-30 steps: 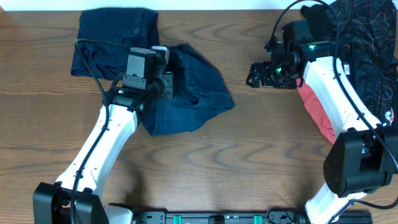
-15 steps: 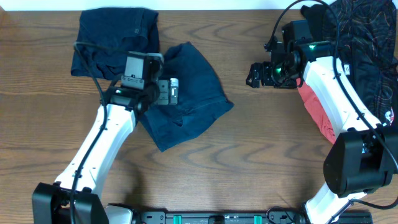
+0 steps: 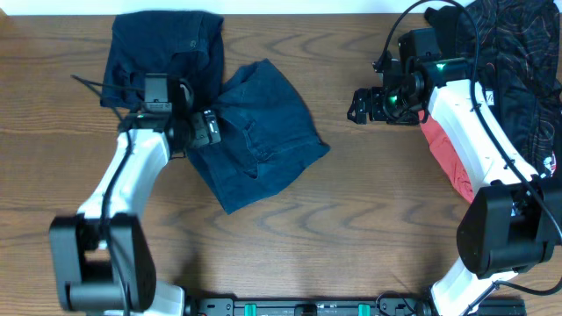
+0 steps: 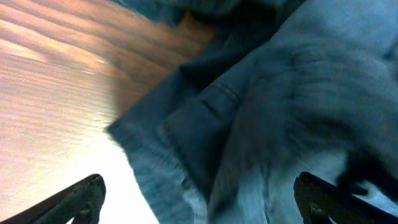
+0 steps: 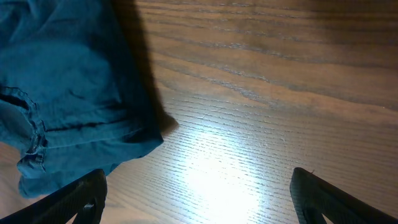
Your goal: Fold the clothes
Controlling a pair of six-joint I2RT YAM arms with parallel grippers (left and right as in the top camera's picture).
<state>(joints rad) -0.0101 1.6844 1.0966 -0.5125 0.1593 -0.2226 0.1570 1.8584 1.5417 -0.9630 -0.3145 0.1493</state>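
One pair of dark navy shorts [image 3: 167, 48] lies folded at the back left of the table. A second pair of navy shorts [image 3: 263, 140] lies spread and rumpled in the middle. It fills the middle and right of the left wrist view [image 4: 267, 106] and shows at the left of the right wrist view [image 5: 68, 93]. My left gripper [image 3: 209, 127] is wide open at this pair's left edge, fabric lying below between its fingers [image 4: 199, 199], nothing gripped. My right gripper [image 3: 360, 105] hangs open and empty over bare wood [image 5: 199, 193], right of the spread shorts.
A heap of dark patterned clothes [image 3: 509, 53] lies at the back right corner, with a red garment [image 3: 443, 149] under my right arm. The wooden table [image 3: 369, 219] shows bare at the front and between the arms.
My left arm has swung left and drawn back off the spread shorts. The shorts have gone from bunched to lying flatter and wider. The right arm has not moved.
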